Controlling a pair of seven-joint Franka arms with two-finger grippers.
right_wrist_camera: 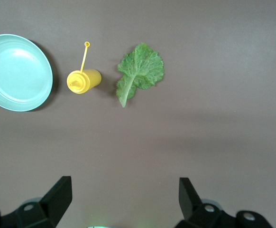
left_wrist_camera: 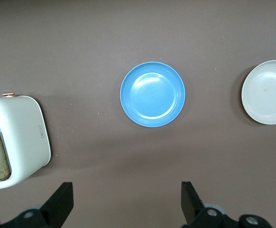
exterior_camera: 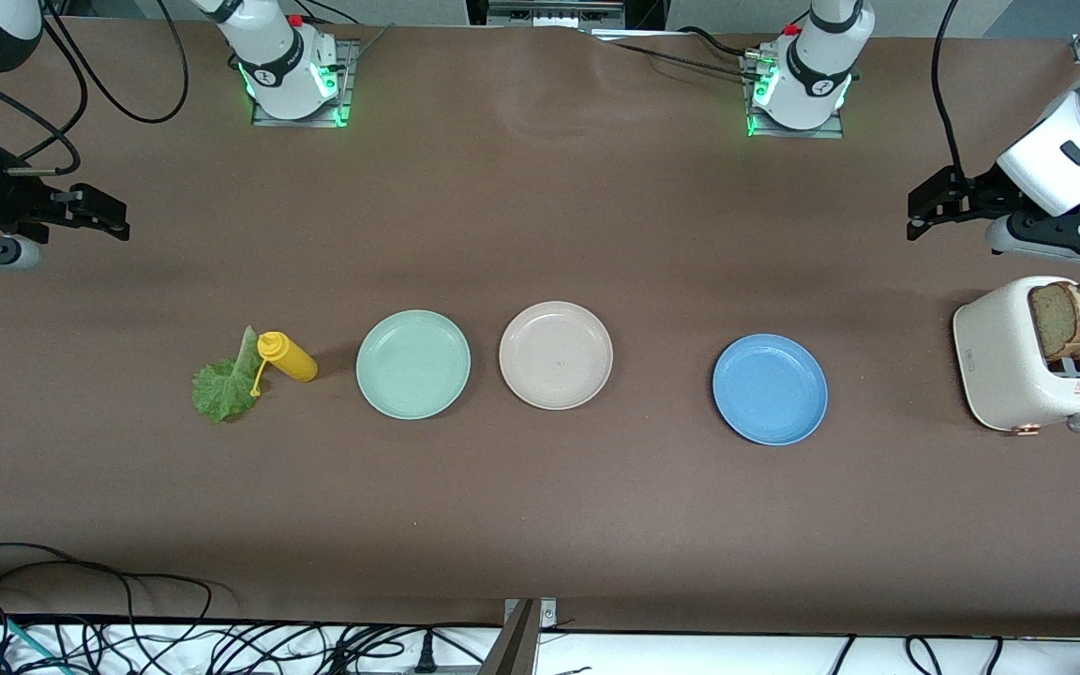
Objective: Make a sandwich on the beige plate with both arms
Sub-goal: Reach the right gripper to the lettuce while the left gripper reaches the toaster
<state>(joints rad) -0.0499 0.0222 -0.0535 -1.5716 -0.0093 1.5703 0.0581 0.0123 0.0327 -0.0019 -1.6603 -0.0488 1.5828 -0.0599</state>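
Nothing is on the beige plate (exterior_camera: 556, 354) yet; it sits bare in the middle of the table, with the mint-green plate (exterior_camera: 413, 364) beside it toward the right arm's end and the blue plate (exterior_camera: 770, 388) toward the left arm's end. The two toast slices (exterior_camera: 1076, 320) stand upright in the white toaster (exterior_camera: 1018, 367), at about five o'clock from the left gripper (exterior_camera: 948, 208), which hangs over bare table with its fingers spread wide and nothing between them. The right gripper (exterior_camera: 81, 211) hovers likewise, jaws apart and empty; the lettuce leaf (exterior_camera: 221, 386) lies at roughly four o'clock from it, close beside the yellow squeeze bottle (exterior_camera: 287, 357). I'd judge the toast light, stiff and crumbly, best pinched across its flat faces near the top crust and lifted straight up. The leaf looks limp and thin, so taking it by the pale stem rib seems safest, minding the bottle alongside.
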